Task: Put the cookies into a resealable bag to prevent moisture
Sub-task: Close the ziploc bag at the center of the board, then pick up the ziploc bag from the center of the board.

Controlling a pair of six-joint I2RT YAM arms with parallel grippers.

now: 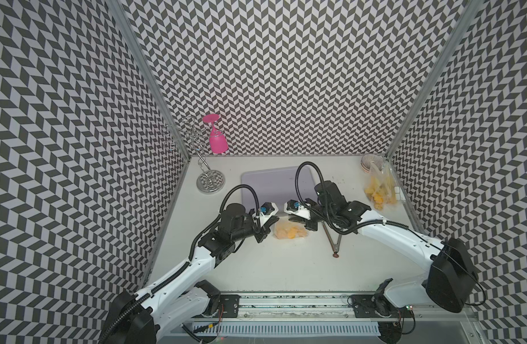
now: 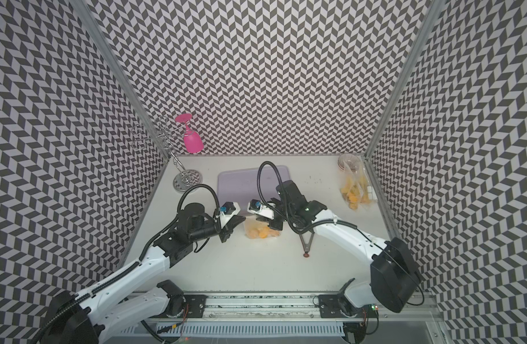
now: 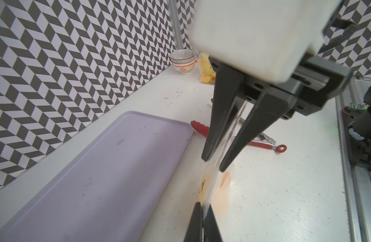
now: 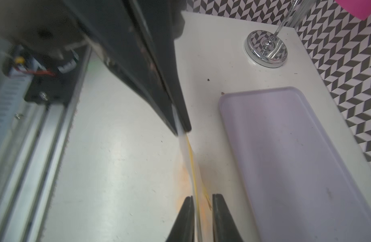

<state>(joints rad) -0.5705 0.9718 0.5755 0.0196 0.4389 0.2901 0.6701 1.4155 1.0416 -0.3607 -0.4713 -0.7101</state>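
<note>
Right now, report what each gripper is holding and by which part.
Both hold the clear bag of cookies by its top edge: the left gripper pinches one end, the right gripper the other end.

White arm links (image 1: 179, 277), black joints (image 1: 235, 222), corrugated black cables (image 1: 241, 185), tapered black jaws.

Both arms are reached in from the front edge of the counter (image 1: 286, 268), forearms angled inward. The left arm (image 1: 179, 277) is stretched long and low, and the right arm (image 1: 387, 230) is also stretched out from its base. The wrists are brought almost nose to nose near the counter's middle. The left gripper (image 1: 274, 222) is clamped tight and the right gripper (image 1: 292, 219) is closed too, each pinched on the top edge of the clear bag (image 1: 290, 233).
</note>
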